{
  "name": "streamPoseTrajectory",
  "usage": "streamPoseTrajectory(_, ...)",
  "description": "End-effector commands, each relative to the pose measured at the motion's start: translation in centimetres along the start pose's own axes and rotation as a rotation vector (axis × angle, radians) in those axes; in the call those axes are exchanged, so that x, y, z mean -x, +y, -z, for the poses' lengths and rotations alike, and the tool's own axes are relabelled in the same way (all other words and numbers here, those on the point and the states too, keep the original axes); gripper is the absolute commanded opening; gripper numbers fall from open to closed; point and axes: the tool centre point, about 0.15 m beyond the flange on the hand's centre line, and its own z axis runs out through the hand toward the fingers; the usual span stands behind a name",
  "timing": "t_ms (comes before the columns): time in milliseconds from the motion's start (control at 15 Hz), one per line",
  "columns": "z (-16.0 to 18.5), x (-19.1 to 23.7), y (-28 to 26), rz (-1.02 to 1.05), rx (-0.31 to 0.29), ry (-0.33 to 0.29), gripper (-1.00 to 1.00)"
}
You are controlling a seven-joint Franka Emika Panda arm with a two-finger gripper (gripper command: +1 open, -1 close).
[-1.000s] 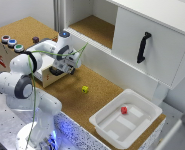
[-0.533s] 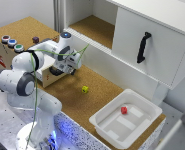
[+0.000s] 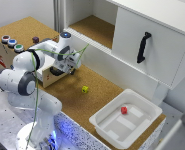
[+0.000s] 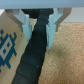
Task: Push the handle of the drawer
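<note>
The light-brown box (image 3: 7, 56) with three round coloured buttons (image 3: 12, 43) stands at the exterior view's left. Its pale wooden drawer (image 3: 48, 76) juts out a little toward the cork floor. My gripper (image 3: 67, 68) is right at the drawer front. In the wrist view the dark handle (image 4: 34, 52) fills the gap between my two pale fingers (image 4: 50, 31), and my gripper (image 4: 36, 25) looks shut on it. The drawer front (image 4: 9, 47), with a blue print, lies beside the handle.
A small yellow cube (image 3: 85, 89) lies on the cork floor (image 3: 99, 97) near my gripper. A white plastic tray (image 3: 108, 120) holds a red block (image 3: 124, 110) at the exterior view's right. Behind stands a big white cabinet panel (image 3: 157, 47) with a long black handle (image 3: 142, 47).
My gripper has hardly moved, with the handle between its fingers. Nothing else has moved.
</note>
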Motion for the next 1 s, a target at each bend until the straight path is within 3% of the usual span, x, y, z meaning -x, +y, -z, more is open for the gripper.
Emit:
streamPoseTrajectory(0, -1.3, -0.8, -0.6, 0.028, 0.034, -0.094, -1.00)
streamPoseTrajectory(400, -2.6, -0.2, -5.6, -0.067, 0.077, -0.111, -1.00)
streamPoseTrajectory(933, -4.8, -1.4, -13.3, -0.104, 0.037, -0.098, -1.00)
